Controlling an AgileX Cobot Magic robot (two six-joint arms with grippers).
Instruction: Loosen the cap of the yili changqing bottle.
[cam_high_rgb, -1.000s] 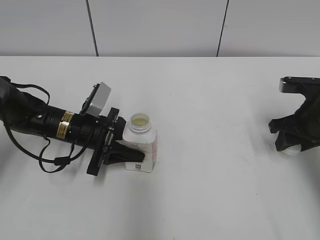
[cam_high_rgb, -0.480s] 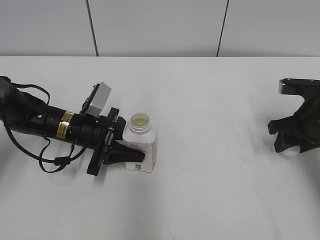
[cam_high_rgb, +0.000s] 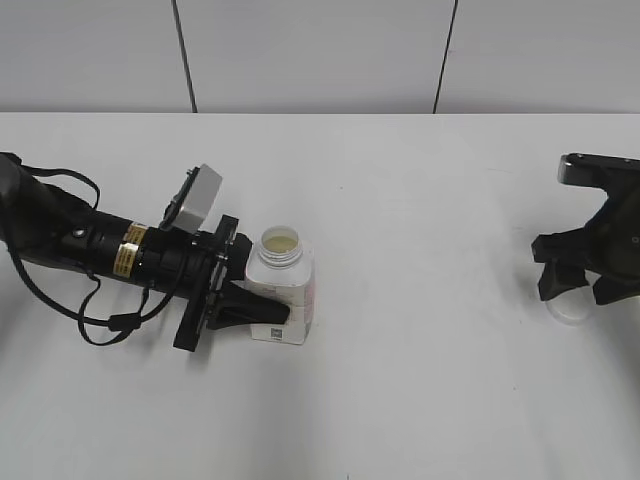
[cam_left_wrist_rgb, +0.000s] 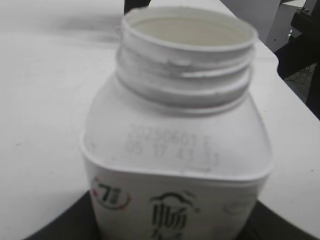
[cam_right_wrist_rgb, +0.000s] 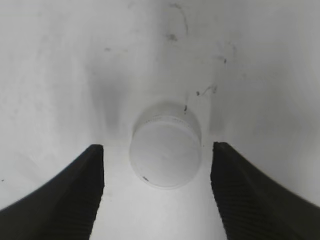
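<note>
The yili changqing bottle (cam_high_rgb: 290, 272) stands upright left of centre with its wide threaded neck open and no cap on it. My left gripper (cam_high_rgb: 270, 300) lies low along the table and is shut on the bottle's body. In the left wrist view the bottle (cam_left_wrist_rgb: 180, 150) fills the frame, with the dark jaws (cam_left_wrist_rgb: 170, 232) at both lower corners. The white cap (cam_high_rgb: 570, 308) lies flat on the table at the far right. My right gripper (cam_high_rgb: 578, 285) hovers over it, open. In the right wrist view the cap (cam_right_wrist_rgb: 166, 152) sits between the spread fingers (cam_right_wrist_rgb: 157, 150), untouched.
The white table (cam_high_rgb: 420, 380) runs back to a pale panelled wall (cam_high_rgb: 320, 50). The left arm's black cables (cam_high_rgb: 100, 325) trail on the table at the left.
The right gripper has opened, leaving the cap on the table under it. The left gripper and the bottle have not moved.
</note>
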